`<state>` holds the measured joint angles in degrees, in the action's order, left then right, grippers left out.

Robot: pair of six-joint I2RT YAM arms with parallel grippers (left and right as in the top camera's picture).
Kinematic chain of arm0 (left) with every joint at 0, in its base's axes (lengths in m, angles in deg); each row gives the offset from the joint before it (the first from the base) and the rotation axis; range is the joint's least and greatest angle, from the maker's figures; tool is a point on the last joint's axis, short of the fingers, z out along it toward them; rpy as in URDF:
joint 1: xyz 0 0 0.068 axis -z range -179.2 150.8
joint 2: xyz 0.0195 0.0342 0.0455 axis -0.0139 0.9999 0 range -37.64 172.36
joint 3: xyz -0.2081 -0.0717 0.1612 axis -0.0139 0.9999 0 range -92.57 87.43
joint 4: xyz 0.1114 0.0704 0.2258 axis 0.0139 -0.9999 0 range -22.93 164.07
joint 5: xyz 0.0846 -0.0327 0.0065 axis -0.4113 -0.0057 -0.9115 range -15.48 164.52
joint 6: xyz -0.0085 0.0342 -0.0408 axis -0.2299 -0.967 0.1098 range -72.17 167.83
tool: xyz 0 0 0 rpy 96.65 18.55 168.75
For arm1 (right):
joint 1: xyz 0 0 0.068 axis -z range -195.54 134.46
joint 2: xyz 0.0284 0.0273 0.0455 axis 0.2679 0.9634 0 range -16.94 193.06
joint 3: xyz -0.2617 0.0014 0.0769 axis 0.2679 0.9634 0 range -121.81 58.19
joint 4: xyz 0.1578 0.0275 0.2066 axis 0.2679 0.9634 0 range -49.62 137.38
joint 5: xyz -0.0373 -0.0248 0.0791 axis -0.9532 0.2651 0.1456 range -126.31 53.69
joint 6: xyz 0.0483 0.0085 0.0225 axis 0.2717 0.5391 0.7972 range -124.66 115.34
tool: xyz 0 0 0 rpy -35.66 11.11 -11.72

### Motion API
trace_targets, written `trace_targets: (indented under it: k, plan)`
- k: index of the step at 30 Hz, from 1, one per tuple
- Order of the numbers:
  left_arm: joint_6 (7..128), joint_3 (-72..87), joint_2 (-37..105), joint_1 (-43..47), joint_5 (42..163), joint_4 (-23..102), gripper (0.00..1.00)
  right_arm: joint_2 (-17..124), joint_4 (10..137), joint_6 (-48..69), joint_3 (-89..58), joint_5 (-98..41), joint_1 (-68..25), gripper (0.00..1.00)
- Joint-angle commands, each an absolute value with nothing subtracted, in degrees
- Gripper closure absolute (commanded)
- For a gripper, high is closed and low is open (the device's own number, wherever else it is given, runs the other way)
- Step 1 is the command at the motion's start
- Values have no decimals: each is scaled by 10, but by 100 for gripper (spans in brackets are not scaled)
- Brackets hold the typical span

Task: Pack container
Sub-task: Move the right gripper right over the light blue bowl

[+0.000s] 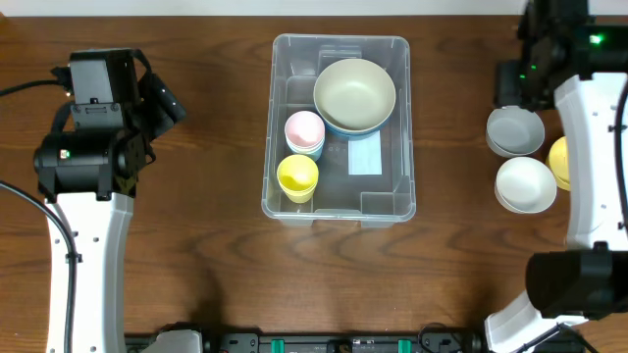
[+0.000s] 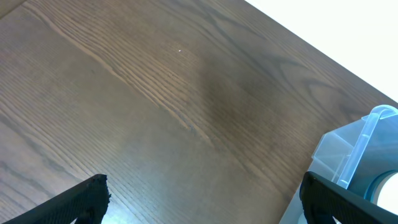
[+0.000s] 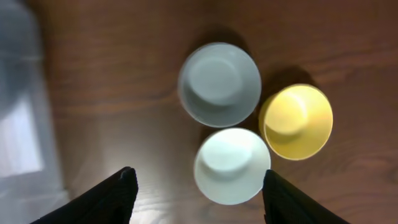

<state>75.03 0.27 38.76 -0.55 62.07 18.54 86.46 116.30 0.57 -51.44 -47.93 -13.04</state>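
Note:
The container [image 1: 405,123] is a large clear bin in the middle of the table, with a white label [image 1: 365,155] on its base. It holds a large cream bowl [image 1: 354,93] nested in a blue one, a pink bowl [image 1: 304,130] and a yellow cup [image 1: 297,176]. To its right, a grey bowl [image 1: 515,130], a white bowl [image 1: 525,183] and a yellow bowl [image 1: 558,162] stand on the table. My right gripper [image 3: 198,190] is open and empty above these bowls. My left gripper [image 2: 205,205] is open and empty over bare table to the left of the container's corner [image 2: 354,149].
In the right wrist view the grey bowl [image 3: 219,84], white bowl [image 3: 231,165] and yellow bowl [image 3: 296,121] sit close together, and the container's wall [image 3: 18,124] is blurred at the left. My right arm [image 1: 589,147] covers part of the yellow bowl from overhead.

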Motion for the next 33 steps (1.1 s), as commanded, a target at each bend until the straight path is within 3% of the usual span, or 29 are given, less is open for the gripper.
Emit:
trace_targets:
  k: [1,16,33]
  plan:
    - [751,-4,390,-7,612,184,2,869,1127,-9,-444,-469,-108,33]
    - [751,-4,390,-7,612,184,2,870,837,-84,-173,-460,-96,20]
    - [751,-4,390,-7,612,184,2,873,675,-187,-76,-451,-95,18]
